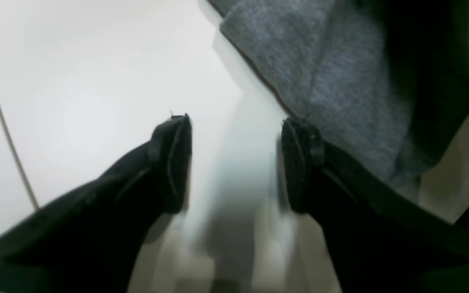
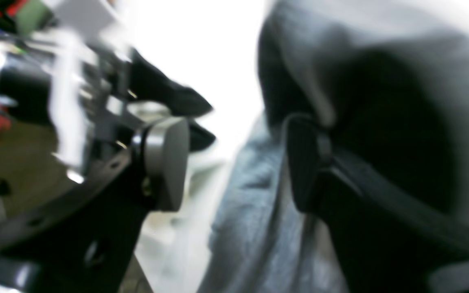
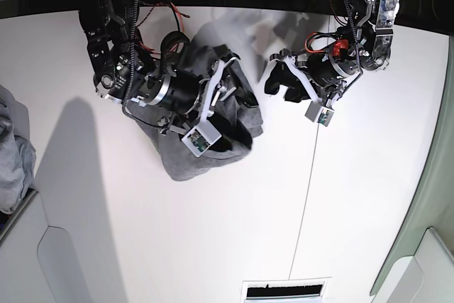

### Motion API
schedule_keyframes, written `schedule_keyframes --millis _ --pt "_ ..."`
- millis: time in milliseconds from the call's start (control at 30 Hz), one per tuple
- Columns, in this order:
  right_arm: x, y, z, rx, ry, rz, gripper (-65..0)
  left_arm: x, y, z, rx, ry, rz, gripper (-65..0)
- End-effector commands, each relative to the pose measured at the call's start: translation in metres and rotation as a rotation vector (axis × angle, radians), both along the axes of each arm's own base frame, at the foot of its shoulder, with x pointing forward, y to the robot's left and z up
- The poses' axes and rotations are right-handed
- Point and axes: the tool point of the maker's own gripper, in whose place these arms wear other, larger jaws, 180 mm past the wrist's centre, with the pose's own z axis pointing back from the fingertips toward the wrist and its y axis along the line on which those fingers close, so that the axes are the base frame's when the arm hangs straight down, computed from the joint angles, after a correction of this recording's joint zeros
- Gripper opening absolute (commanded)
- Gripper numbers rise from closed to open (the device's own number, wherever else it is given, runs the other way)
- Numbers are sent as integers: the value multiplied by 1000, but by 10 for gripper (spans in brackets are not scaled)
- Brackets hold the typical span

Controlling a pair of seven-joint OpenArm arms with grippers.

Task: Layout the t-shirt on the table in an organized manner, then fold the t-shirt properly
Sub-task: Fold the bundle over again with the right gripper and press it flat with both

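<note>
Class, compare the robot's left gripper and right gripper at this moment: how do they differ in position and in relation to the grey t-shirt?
The left gripper hangs over bare table beside the t-shirt, with nothing between its jaws; the right gripper is right over the crumpled t-shirt, cloth bunched against one finger. The left gripper's view is fairly sharp; the right gripper's view is motion-blurred. Both have black fingers, spread apart.

t-shirt (image 3: 206, 154): one
table (image 3: 142, 232): one
grippers: two, left gripper (image 1: 234, 162) and right gripper (image 2: 234, 162)
grey cloth heap (image 3: 10, 154): one

Smaller heap of grey cloth (image 3: 13, 150) at the left edge; dark slotted vent (image 3: 286, 290) below.
</note>
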Motion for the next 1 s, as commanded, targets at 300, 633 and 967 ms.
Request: schedule_keyframes --millis 300,633,967 --pt "46 0 37 -40 -161 -31 -329 17 18 21 -30 -59 62 -283" --pt "133 -101 74 -65 -269 -441 -650 29 9 133 -210 -302 -88 -650" --pt "171 -98 2 -53 -93 -377 -650 -20 -126 109 -226 -238 -435 -650"
